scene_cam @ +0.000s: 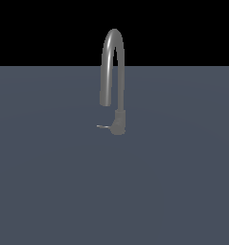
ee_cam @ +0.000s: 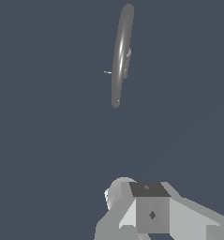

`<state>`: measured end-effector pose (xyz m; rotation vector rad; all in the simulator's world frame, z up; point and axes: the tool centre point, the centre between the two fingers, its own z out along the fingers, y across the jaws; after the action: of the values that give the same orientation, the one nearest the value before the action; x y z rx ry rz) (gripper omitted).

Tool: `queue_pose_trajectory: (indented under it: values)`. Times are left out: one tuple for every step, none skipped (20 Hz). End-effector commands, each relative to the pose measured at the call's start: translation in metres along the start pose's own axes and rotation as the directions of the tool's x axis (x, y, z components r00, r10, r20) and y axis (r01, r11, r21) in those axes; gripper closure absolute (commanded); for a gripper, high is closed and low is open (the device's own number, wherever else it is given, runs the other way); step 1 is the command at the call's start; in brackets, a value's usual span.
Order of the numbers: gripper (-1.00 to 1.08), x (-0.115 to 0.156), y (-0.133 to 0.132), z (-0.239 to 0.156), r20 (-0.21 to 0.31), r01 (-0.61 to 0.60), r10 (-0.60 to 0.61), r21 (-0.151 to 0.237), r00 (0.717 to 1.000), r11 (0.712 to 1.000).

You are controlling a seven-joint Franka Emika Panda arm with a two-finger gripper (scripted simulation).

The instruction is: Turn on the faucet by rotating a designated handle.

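The faucet (scene_cam: 111,62) stands upright on the flat grey-blue floor, its inverted-U spout rising from a short thick base (scene_cam: 119,123). The handle (scene_cam: 103,127), a thin short lever, sticks out of the base toward the exterior view's left. In the wrist view the faucet (ee_cam: 121,56) is seen from above as a narrow shiny arc, and the handle (ee_cam: 107,72) is a tiny stub at its side. No gripper fingers show in the exterior view. The faucet lies far from the camera in the wrist view.
Blocky white and grey parts of the robot arm (ee_cam: 151,211) fill the lower edge of the wrist view. The grey-blue floor (scene_cam: 49,182) spreads flat all around the faucet, with a black background behind it.
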<state>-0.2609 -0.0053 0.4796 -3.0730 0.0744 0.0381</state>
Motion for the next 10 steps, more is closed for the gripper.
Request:
queue_pose_trajectory:
  values:
    - [1.08,0.000,0.000,0.000,0.000,0.000,0.000,0.000,1.000,1.000]
    - [1.08,0.000,0.000,0.000,0.000,0.001,-0.001,-0.001,1.000,1.000]
    - [1.08,0.001,0.000,0.000,0.000,0.004,-0.004,-0.004,1.000,1.000]
    - [1.08,0.002,-0.001,0.001,0.001,0.009,-0.009,-0.009,1.000,1.000]
    - [1.08,0.003,-0.001,0.002,0.002,0.016,-0.016,-0.016,1.000,1.000]
    - [1.08,0.004,-0.002,0.003,0.003,0.025,-0.025,-0.024,1.000,0.999]
    - [1.08,0.006,-0.003,0.004,0.005,0.035,-0.035,-0.035,0.999,0.999]
    - [1.08,0.008,-0.004,0.006,0.007,0.048,-0.048,-0.047,0.999,0.998]
    - [1.08,0.011,-0.006,0.007,0.009,0.063,-0.062,-0.062,0.998,0.996]
    - [1.08,0.013,-0.007,0.009,0.012,0.079,-0.078,-0.078,0.997,0.994]
